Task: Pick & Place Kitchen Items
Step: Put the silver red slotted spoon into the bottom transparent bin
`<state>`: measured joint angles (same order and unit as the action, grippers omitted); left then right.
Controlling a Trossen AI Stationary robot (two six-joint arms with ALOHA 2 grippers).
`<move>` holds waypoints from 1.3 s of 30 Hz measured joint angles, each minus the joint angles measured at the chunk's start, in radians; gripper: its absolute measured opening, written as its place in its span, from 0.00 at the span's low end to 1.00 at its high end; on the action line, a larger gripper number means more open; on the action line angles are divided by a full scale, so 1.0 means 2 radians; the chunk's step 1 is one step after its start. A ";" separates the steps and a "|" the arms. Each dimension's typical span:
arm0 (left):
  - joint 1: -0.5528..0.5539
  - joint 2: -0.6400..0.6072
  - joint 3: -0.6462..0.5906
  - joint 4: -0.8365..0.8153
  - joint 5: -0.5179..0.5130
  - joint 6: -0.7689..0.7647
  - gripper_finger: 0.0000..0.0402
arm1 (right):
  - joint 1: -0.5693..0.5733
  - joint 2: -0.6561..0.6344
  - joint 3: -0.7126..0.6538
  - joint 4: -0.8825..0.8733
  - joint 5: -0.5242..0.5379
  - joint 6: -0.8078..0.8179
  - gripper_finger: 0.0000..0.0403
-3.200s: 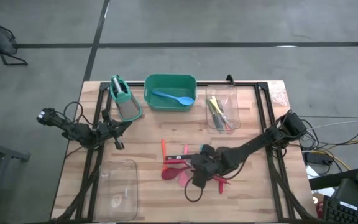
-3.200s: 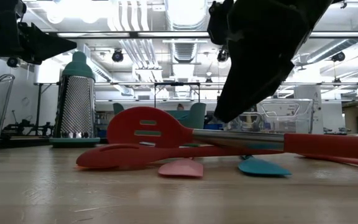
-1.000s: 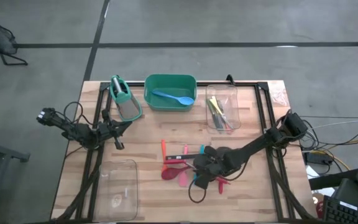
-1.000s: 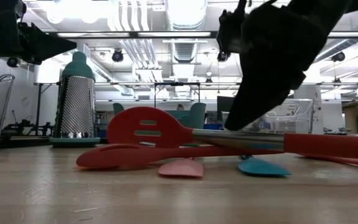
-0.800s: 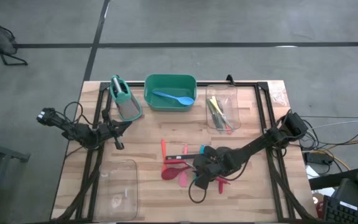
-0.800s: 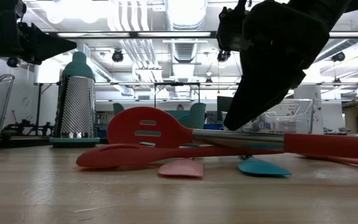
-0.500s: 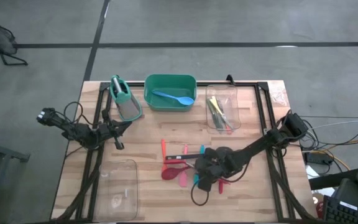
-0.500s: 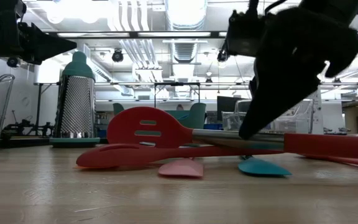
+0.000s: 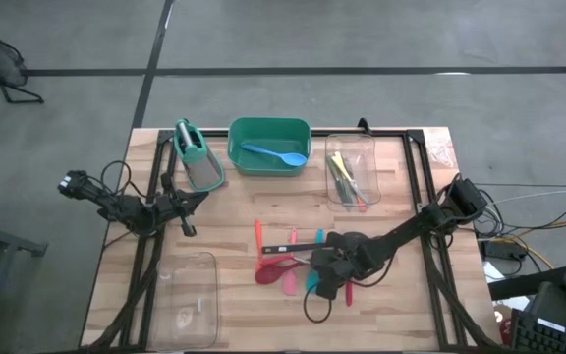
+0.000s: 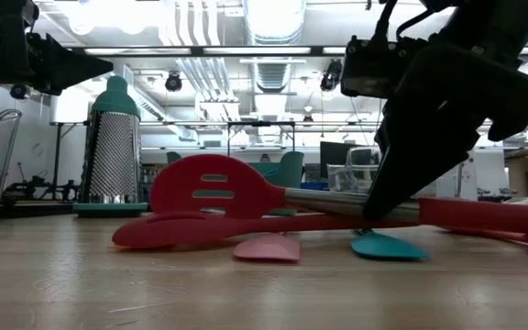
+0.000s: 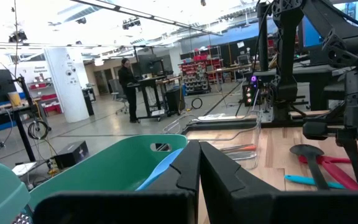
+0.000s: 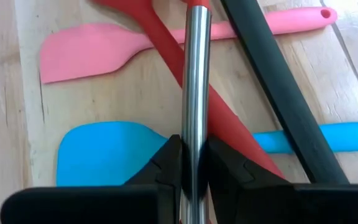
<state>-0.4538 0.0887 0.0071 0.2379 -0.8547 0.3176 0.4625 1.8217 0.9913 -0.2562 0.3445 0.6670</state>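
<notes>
A pile of kitchen items lies mid-table: a red slotted spatula with a metal shaft, a pink spatula, a blue spatula, a red spoon-like tool and a black handle. My right gripper is shut on the slotted spatula. The spatula lies across the other utensils, its head raised off the wood. My left gripper is shut on nothing, held above the table's left side. My right gripper pinches the red slotted spatula's metal shaft between its two fingers, about midway between head and red handle. The fingers slant down from the table's right and lie across the shaft. The spatula still rests on the utensils beneath it.
At the far edge stand a metal grater, a green tub with a blue spoon, and a clear bin holding several utensils. Another clear bin sits at the near left.
My right gripper has drifted a little toward the table's right edge and sunk onto the slotted spatula's shaft. The spatula's head has shifted slightly toward the table's left. The rest of the pile has stayed where it was.
</notes>
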 joint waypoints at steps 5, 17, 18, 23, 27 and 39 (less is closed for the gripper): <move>0.000 0.000 0.000 0.000 0.000 0.000 0.03 | 0.000 -0.001 0.000 0.000 0.007 0.002 0.11; 0.000 0.000 0.000 0.000 -0.001 0.154 0.03 | 0.000 -0.003 0.051 -0.001 0.051 -0.049 0.12; 0.000 0.000 0.000 0.000 -0.001 0.172 0.03 | 0.000 -0.003 0.056 -0.001 0.055 -0.052 0.12; 0.001 0.000 0.000 0.000 0.013 0.161 0.03 | 0.000 -0.004 0.079 0.000 0.090 -0.076 0.13; 0.000 0.000 0.000 0.001 0.090 -0.056 0.03 | 0.000 -0.004 0.097 0.001 0.126 -0.085 0.12; 0.000 0.003 0.000 0.085 0.155 -0.155 0.03 | 0.000 -0.005 0.137 0.000 0.229 -0.097 0.12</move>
<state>-0.4530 0.0946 0.0074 0.4078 -0.5452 0.0084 0.4625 1.8122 1.2651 -0.2560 0.8030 0.4739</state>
